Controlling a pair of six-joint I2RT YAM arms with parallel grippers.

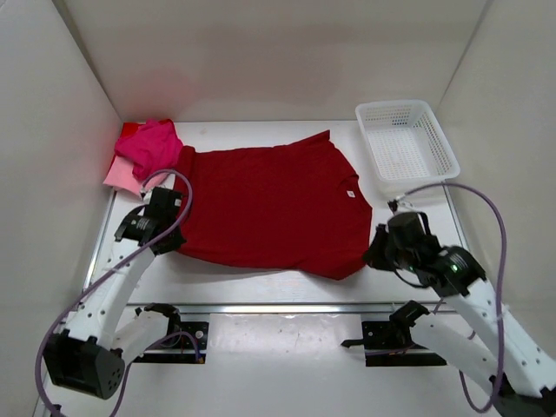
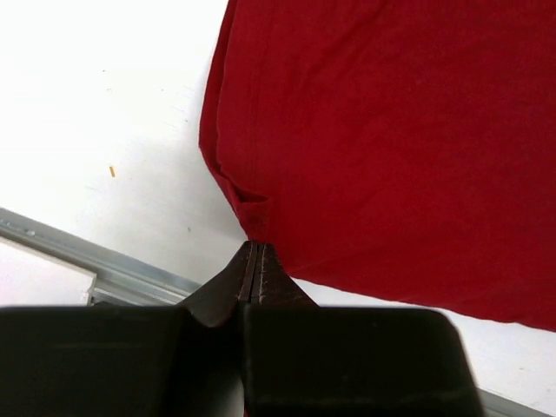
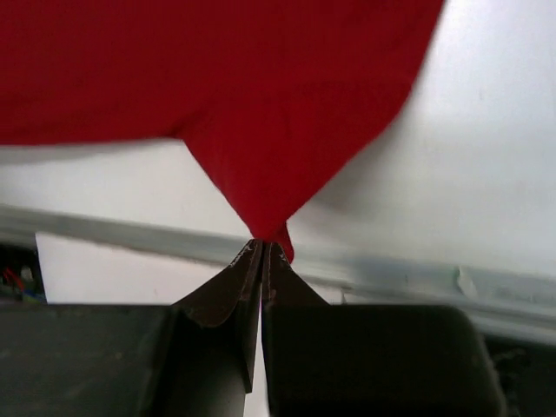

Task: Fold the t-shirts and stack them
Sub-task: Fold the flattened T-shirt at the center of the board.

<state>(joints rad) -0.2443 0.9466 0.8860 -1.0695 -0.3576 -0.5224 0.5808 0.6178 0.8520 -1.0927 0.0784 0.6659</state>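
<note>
Crimson cloth fills most of the scene: the crimson t-shirt (image 1: 269, 204) lies spread across the middle of the white worktop (image 1: 261, 282), its collar end toward the right and its hem toward the left. Each arm has a bottom corner of it.

The left tool (image 2: 256, 248) has its jaws pressed together, with no gap showing between the tips. A small bunched fold at the shirt's near left corner runs straight down into them, so it is clamped on that corner. The near edge of the cloth beside it hangs raised above the worktop.

The right tool (image 3: 265, 248) is likewise squeezed tight. The near right corner of the shirt is drawn into a narrow point that ends between its tips, and a sliver of red shows just past them. A metal rail (image 3: 417, 274) along the near edge runs behind that point.

At the far left corner, touching the crimson shirt's edge, a hot pink t-shirt (image 1: 156, 146) sits crumpled on top of a pale pink t-shirt (image 1: 120, 176). A white mesh basket (image 1: 439, 130) stands at the far right, apart from the shirts.
</note>
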